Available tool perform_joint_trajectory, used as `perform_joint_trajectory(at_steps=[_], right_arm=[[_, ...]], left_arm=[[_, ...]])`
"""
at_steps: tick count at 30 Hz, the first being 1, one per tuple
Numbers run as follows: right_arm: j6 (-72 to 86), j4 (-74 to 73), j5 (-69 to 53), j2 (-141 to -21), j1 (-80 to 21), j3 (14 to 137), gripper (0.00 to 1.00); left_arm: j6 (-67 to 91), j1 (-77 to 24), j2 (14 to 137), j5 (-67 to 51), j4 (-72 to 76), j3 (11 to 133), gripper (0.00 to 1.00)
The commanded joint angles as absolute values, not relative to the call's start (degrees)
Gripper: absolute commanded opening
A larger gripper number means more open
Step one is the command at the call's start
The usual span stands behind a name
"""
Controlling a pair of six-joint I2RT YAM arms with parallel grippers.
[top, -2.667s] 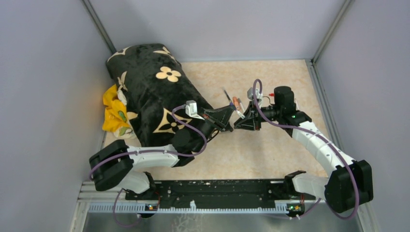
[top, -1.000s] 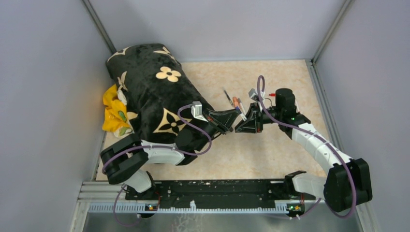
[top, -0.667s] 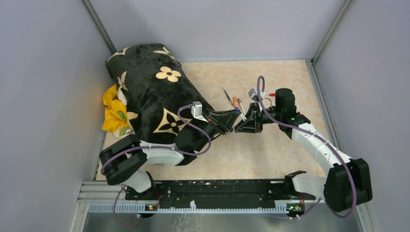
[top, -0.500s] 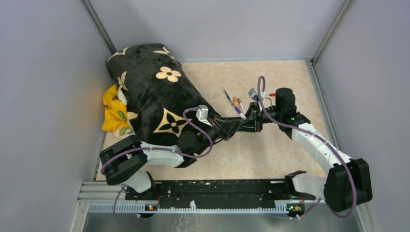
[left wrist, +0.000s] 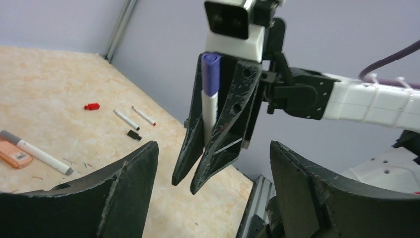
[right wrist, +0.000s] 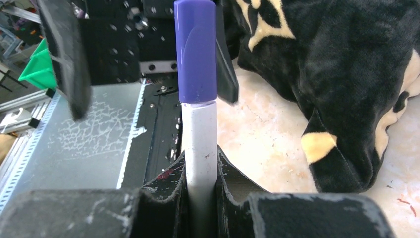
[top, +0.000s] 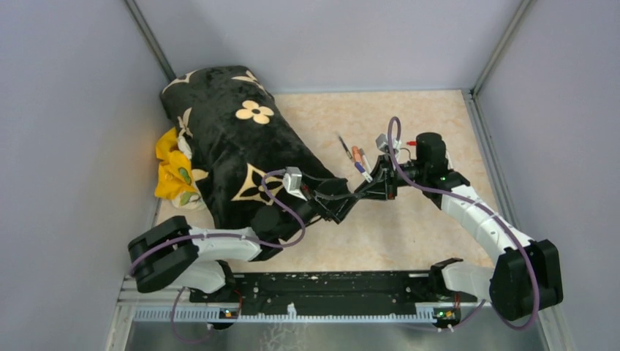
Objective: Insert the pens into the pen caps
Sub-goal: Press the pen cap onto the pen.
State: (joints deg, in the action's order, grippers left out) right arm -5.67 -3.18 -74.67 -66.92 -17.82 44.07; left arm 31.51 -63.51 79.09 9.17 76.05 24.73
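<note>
My right gripper (right wrist: pixel 200 163) is shut on a white-barrelled pen (right wrist: pixel 199 134) that wears a purple cap (right wrist: pixel 195 49). The left wrist view shows the same capped pen (left wrist: pixel 210 106) upright between the right gripper's fingers (left wrist: pixel 225 124). My left gripper (left wrist: pixel 213 191) is open and holds nothing, its fingers wide on either side of the right gripper's tips. From above, the left gripper (top: pixel 342 208) sits just near-left of the right gripper (top: pixel 364 193). On the table lie a red cap (left wrist: pixel 89 106), a black cap (left wrist: pixel 133 135), two slim pens (left wrist: pixel 126 119), a white marker (left wrist: pixel 37 151) and an orange marker (left wrist: pixel 12 154).
A black plush blanket with cream flowers (top: pixel 234 139) covers the table's left side, with a yellow cloth (top: pixel 172 172) beside it. Grey walls enclose the beige tabletop (top: pixel 409 219). The loose pens (top: pixel 351 152) lie just behind both grippers.
My left gripper has opened and drawn back toward the near left. The cap stays on the pen in the right gripper, which has barely moved.
</note>
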Motion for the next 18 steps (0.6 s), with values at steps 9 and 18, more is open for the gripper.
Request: perform_joint_trajectory(at_steps=[9, 18], right_arm=[[-12.6, -7.2, -77.5, -66.6, -17.8, 47.2, 0.00], [-12.6, -6.8, -78.1, -66.6, -17.9, 46.8, 0.00]], left_arm=[[27.3, -54.9, 65.6, -6.5, 58.1, 29.5, 0.99], [35.6, -48.5, 73.5, -18.2, 59.9, 36.9, 0.93]])
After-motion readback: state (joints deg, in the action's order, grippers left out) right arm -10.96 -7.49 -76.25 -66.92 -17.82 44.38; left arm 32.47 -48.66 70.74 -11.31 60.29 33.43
